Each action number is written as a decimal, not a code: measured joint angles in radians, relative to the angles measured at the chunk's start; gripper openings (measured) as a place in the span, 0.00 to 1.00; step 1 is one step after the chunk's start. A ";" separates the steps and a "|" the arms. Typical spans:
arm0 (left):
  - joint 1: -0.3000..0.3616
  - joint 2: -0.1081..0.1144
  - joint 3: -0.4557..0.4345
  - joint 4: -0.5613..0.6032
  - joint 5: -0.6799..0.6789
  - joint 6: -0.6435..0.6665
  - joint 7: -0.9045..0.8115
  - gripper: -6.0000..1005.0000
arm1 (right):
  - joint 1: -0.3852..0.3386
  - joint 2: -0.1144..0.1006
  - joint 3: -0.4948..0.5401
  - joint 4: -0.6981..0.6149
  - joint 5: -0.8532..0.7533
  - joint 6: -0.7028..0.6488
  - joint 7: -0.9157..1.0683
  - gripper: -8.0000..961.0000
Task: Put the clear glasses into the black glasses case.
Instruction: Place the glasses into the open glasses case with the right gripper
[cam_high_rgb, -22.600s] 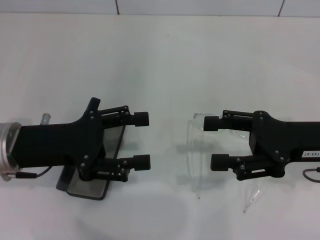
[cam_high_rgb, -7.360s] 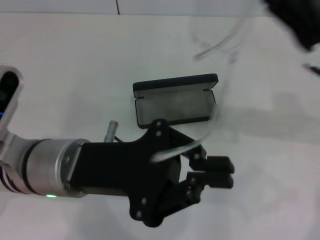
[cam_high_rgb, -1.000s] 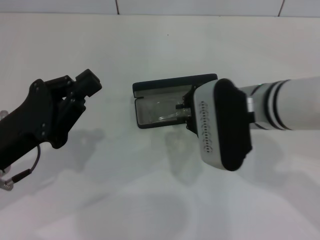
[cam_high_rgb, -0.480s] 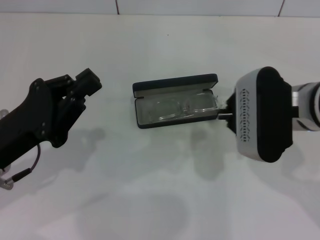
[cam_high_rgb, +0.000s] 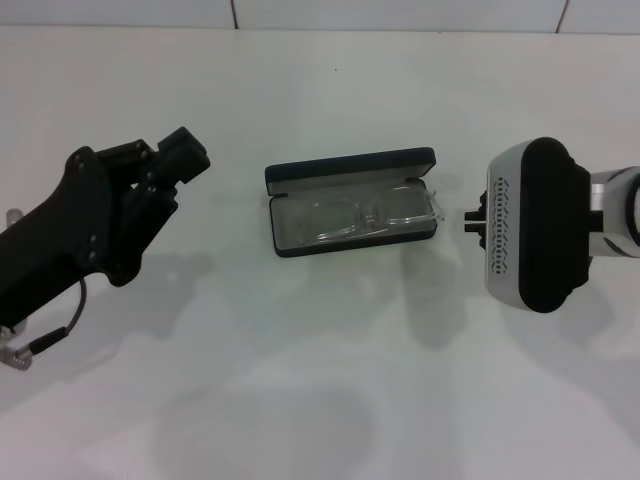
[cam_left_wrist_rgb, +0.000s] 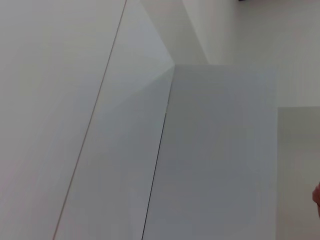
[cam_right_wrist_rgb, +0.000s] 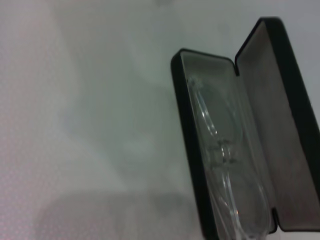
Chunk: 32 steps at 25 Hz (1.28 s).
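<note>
The black glasses case (cam_high_rgb: 349, 165) lies open in the middle of the white table, its lid standing at the far side. Inside its pale lining, folded, rest the clear glasses (cam_high_rgb: 355, 218). In the right wrist view the same case (cam_right_wrist_rgb: 189, 145) is seen close up with the glasses (cam_right_wrist_rgb: 225, 165) lying in its tray. My right gripper (cam_high_rgb: 474, 220) is just right of the case, apart from it and mostly hidden behind its own white wrist housing. My left gripper (cam_high_rgb: 178, 158) hovers well to the left of the case, holding nothing that I can see.
The white table (cam_high_rgb: 320, 380) runs to a tiled wall edge (cam_high_rgb: 234, 14) at the back. The left wrist view shows only pale wall panels (cam_left_wrist_rgb: 215, 150). A loose cable (cam_high_rgb: 50, 338) hangs under the left arm.
My right arm has drawn back to the right, away from the case, leaving the glasses inside. The left arm has shifted slightly up and toward the case.
</note>
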 joint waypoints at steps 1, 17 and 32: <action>0.001 0.000 0.000 0.000 0.000 0.000 0.000 0.07 | 0.010 0.000 0.000 0.022 -0.001 0.011 0.000 0.05; 0.007 -0.007 0.000 0.000 0.000 -0.001 0.001 0.07 | 0.072 0.002 -0.029 0.143 0.012 0.119 0.002 0.05; 0.015 -0.010 0.003 -0.002 0.000 0.002 0.003 0.07 | 0.089 0.002 -0.080 0.173 0.025 0.164 -0.001 0.05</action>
